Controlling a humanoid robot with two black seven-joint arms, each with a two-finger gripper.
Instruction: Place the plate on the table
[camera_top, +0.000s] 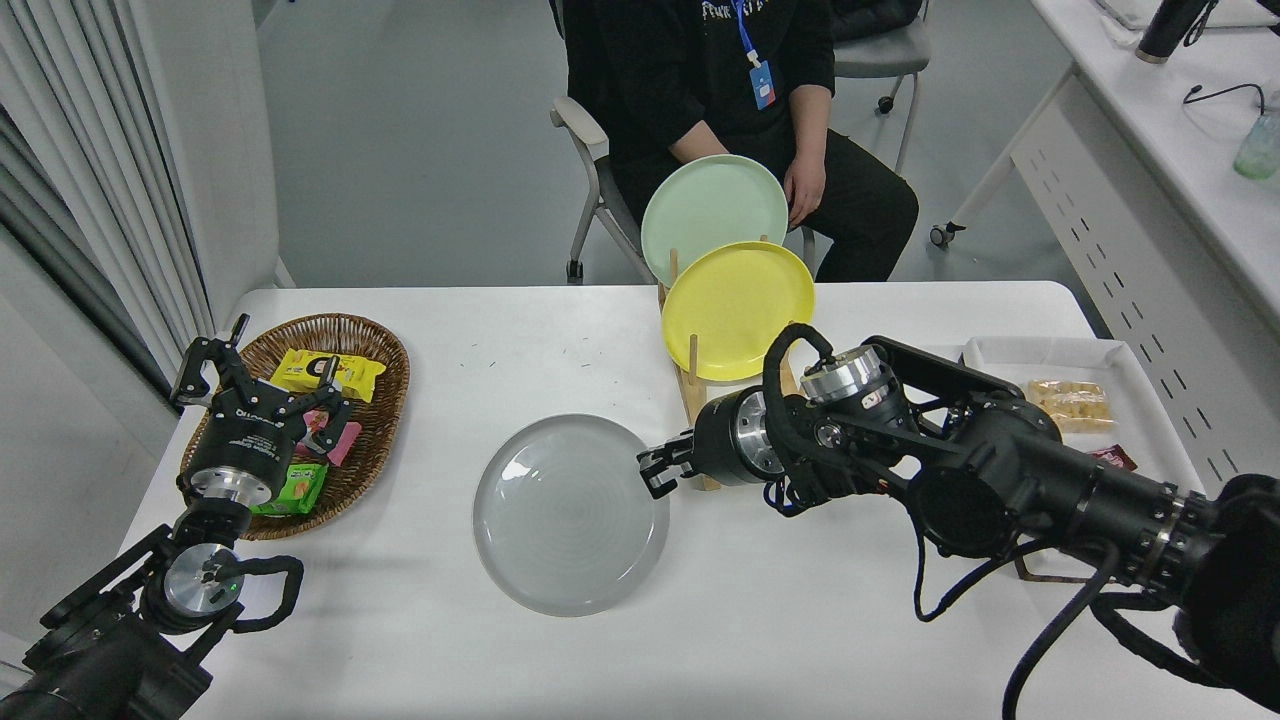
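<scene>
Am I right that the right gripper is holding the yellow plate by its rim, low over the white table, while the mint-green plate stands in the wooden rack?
Not quite. In the head view the right gripper holds the light-grey plate by its rim, low over the table. The yellow plate stands in the wooden rack with the mint-green plate.
</scene>
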